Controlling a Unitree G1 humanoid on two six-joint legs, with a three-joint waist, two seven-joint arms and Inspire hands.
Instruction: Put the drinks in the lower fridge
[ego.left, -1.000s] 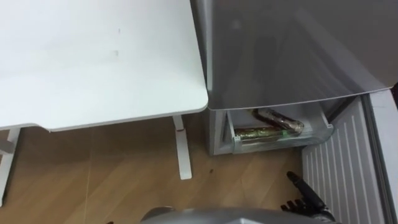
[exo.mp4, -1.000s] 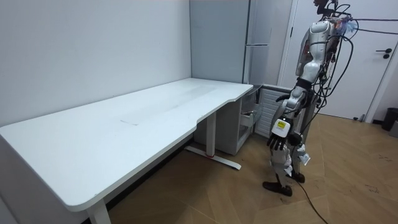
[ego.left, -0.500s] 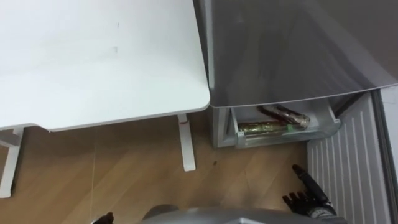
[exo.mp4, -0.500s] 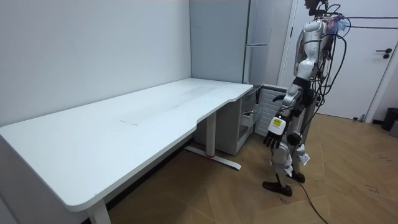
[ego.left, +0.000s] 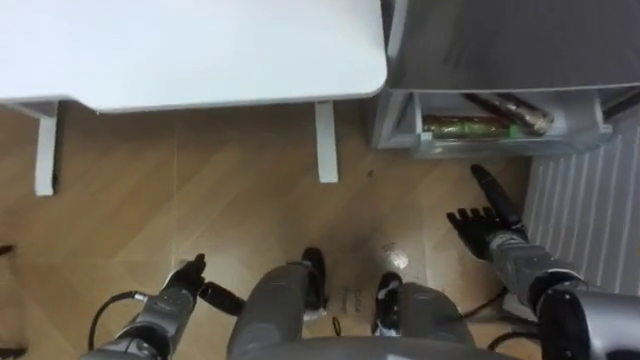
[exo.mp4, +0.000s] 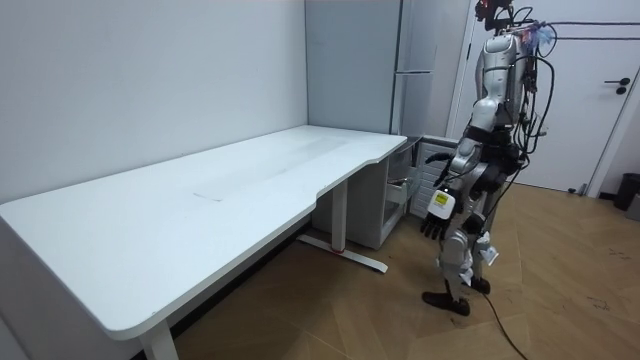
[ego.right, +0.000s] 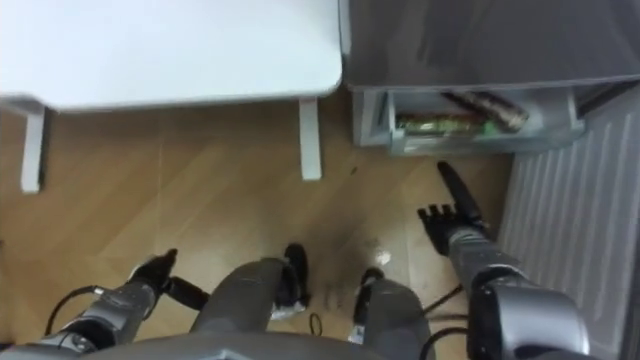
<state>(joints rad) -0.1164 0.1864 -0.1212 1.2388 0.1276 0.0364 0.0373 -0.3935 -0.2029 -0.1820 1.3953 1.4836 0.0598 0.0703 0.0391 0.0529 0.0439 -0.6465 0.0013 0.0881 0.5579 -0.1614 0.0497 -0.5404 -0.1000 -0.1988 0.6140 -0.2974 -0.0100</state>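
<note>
Nearest us, our left hand (ego.left: 182, 288) hangs low over the light wooden plank floor (ego.left: 240, 190), its fingers loose and empty; our right hand (ego.left: 488, 222) is held forward with fingers straight and spread wide, holding nothing, just short of the clear plastic fridge drawer (ego.left: 500, 148); that drawer stands pulled out of the grey fridge (ego.left: 500, 40), and the brown and gold-green bottles (ego.left: 470, 127) lie on their sides in it; the white rectangular table (ego.left: 200, 50) stands just beside the fridge, on our left.
</note>
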